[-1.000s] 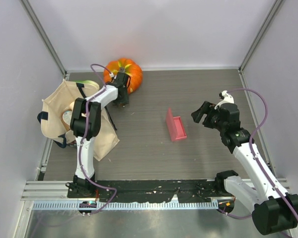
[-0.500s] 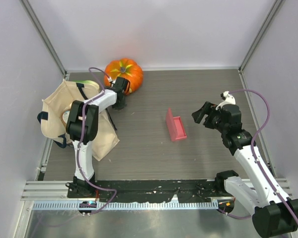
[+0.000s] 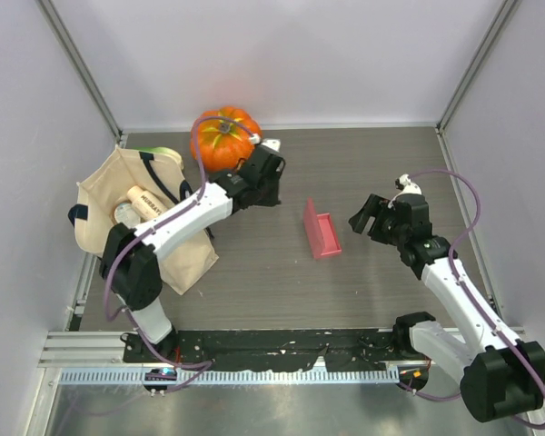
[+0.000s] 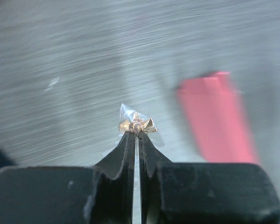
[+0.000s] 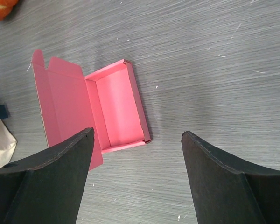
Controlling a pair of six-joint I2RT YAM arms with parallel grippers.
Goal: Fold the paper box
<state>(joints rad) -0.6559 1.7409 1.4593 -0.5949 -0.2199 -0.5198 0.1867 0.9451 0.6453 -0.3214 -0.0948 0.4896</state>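
The left fingers [image 4: 124, 151], clamped on a small clear-wrapped gold trinket, have swung from the pumpkin [image 3: 221, 136] near the far-left corner toward the paper box [image 3: 321, 229], which sits open-lidded mid-surface [image 3: 254, 272], while the right fingers [image 5: 56, 161] hang apart beside it, so folding likely waits.

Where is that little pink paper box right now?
Seen from above, the paper box lies open mid-table, untouched, between the left gripper, which pinches a small wrapped gold trinket, and the open right gripper.
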